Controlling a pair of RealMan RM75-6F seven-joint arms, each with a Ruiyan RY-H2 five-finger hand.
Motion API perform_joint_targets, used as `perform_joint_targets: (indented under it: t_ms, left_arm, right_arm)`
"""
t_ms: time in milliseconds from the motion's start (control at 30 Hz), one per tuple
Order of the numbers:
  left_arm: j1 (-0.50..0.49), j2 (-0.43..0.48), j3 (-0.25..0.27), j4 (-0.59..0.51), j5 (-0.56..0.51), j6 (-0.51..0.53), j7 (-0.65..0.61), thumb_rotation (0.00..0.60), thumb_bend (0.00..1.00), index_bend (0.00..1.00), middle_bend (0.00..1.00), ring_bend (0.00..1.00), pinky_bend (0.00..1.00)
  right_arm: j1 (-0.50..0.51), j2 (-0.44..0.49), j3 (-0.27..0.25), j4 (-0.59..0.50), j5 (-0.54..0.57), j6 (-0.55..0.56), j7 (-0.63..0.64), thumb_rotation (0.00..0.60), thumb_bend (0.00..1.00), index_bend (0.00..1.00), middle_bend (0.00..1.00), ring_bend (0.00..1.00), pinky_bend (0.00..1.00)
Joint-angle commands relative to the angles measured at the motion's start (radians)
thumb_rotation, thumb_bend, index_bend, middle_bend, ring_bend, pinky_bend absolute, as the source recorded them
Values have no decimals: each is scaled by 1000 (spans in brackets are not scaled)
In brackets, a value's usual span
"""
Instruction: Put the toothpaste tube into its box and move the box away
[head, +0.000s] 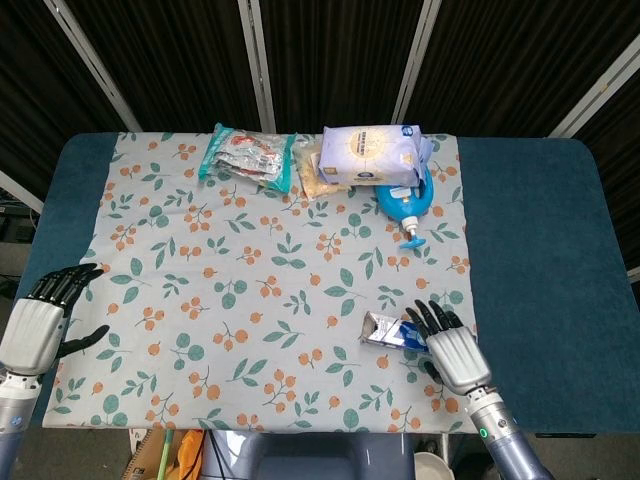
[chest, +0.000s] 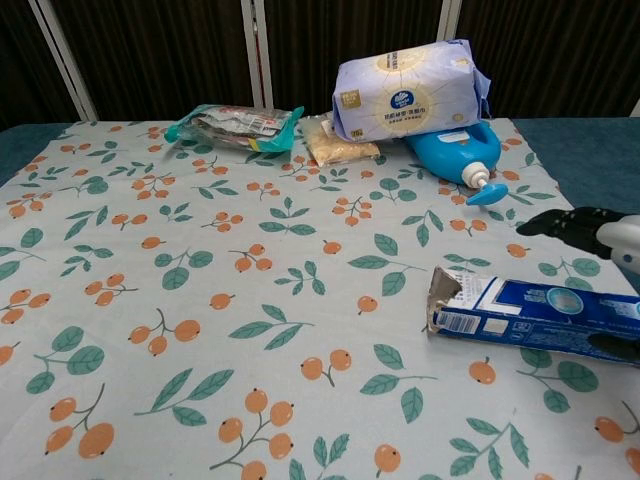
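- Lower right of the head view: the toothpaste box (head: 392, 329) lies flat on the floral tablecloth (head: 250, 300), its open flap end pointing toward frame left.
- Chest view: the same toothpaste box (chest: 535, 312) appears at right centre, a long blue and white carton with a torn-looking open flap at its left end. The tube itself cannot be seen from either camera.
- Right hand (head: 448, 343): fingers spread and extended, positioned over the right end of the box. Whether the palm touches the carton cannot be told; no finger is closed around it.
- Chest view, right edge: the dark fingertips (chest: 560, 222) of the right hand project above the box and stand apart from it.
- Left hand (head: 40, 322): lower left of the head view, at the cloth's edge, fingers apart, holding nothing.
- Upper part of the cloth, left to right: a snack packet (head: 247, 154), a small pale pouch (head: 314, 178), a tissue pack (head: 371, 153) and a blue pump bottle (head: 405, 205) lying on its side just below the tissue pack.
- Beneath the cloth: a blue table (head: 530, 240), exposed at right and left of the frame.
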Motion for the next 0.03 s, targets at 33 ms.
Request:
perform_joint_targets:
  t_ms: [33]
  left_arm:
    - [16, 20, 14, -19, 9, 11, 13, 600, 127, 149, 134, 163, 179]
  right_arm:
    - [-29, 58, -4, -23, -32, 51, 54, 600, 307, 0, 53, 24, 190]
